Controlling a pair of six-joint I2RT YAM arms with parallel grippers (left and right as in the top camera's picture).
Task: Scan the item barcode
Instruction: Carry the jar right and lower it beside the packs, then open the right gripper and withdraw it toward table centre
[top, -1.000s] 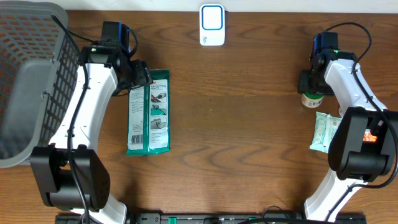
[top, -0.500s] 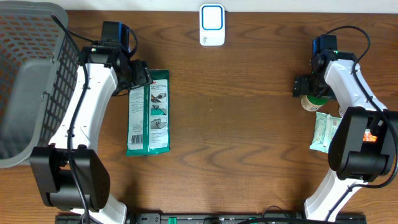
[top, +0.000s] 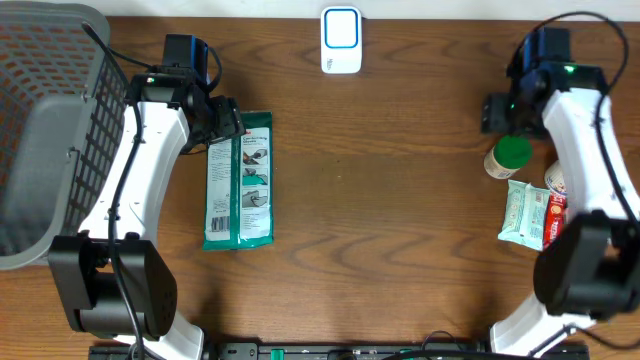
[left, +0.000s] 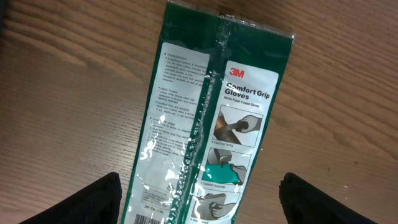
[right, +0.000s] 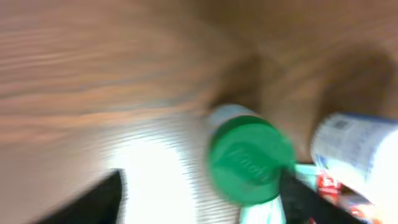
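**Containers.** At the left edge of the bench (top: 400, 240) stands a mesh basket (top: 45, 140). Its interior shows orange-brown mesh and a grey rim.

**Items.**
- The barcode scanner (top: 341, 40), white with a blue ring, lies at the middle of the far edge.
- The green 3M glove packet (top: 239, 185) lies flat in the left half, its long axis running far to near.
- By the right edge stands a green-capped bottle (top: 508, 157). Beside it are a wipes packet (top: 522, 212), a white tube (top: 556, 180) and a red packet (top: 553, 215).

**Change.** One second ago the right tool (top: 498, 113) sat at the bottle. The right arm has since swung toward the far edge, so the tool is now just beyond the bottle and apart from it. The tube and red packet are uncovered. The left arm and glove packet are unchanged.

**Pose.** The left tool (top: 225, 125) hangs over the packet's far end. Its fingers (left: 93, 199) are spread wide, with the packet below and between them. In the blurred right wrist view we see the right tool's fingers (right: 106, 199) apart, gripping nothing.
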